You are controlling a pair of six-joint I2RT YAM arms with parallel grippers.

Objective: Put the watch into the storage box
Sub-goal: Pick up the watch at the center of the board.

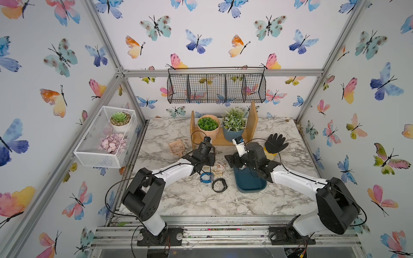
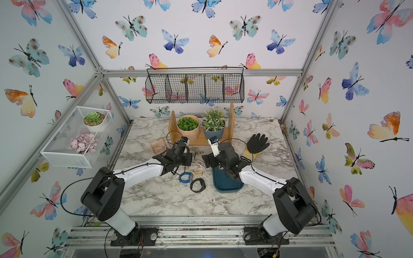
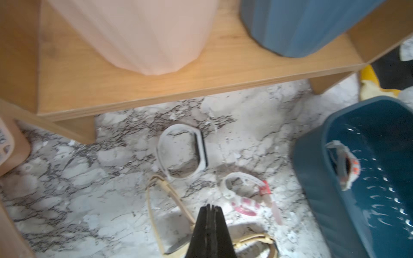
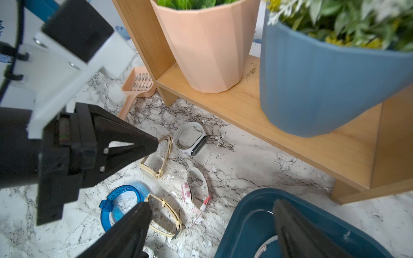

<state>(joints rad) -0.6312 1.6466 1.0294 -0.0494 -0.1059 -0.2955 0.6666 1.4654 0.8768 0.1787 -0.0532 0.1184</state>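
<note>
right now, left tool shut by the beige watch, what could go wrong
1. The left tool is shut at the strap of the beige watch, but a real pinch isn't visible; a lift may come up empty.
2. The pink-patterned watch lies close and could get dragged.
3. The open right tool hangs over the storage box, possibly blocking the drop.

Both top views high, facing down, wrist views close, sharing storage box [image 3: 309, 163]

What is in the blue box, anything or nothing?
Not empty. The left wrist view shows one white watch with orange marks lying inside the box.
</note>
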